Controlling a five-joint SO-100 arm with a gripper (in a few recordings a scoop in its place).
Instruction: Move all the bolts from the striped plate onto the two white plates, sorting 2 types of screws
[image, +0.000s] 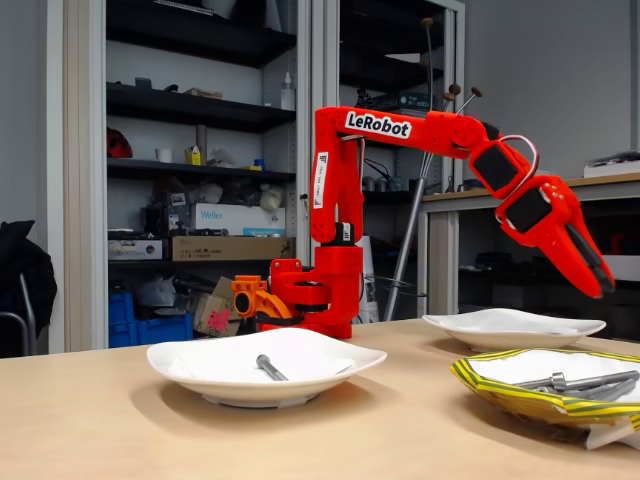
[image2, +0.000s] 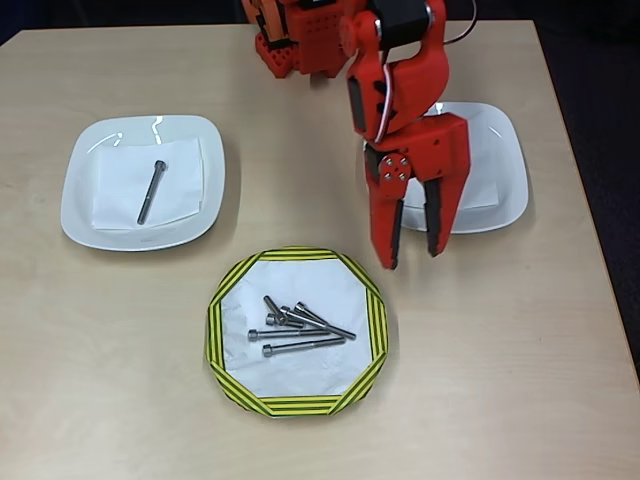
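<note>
Above the gap between the right white plate and the striped plate, the red gripper hangs with its fingers spread and empty. Several bolts lie heaped on the striped plate; being stiff, slick steel, they probably grip best across the mid-shank. One bolt rests on the left white plate. Overhead, the heap's layout reads clearly; the fixed view shows the gripper's height above the table.

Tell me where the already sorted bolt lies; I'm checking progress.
In the overhead view the single bolt lies on the napkin in the left white plate, up and left of the striped plate; the claw hangs open at the right.
</note>
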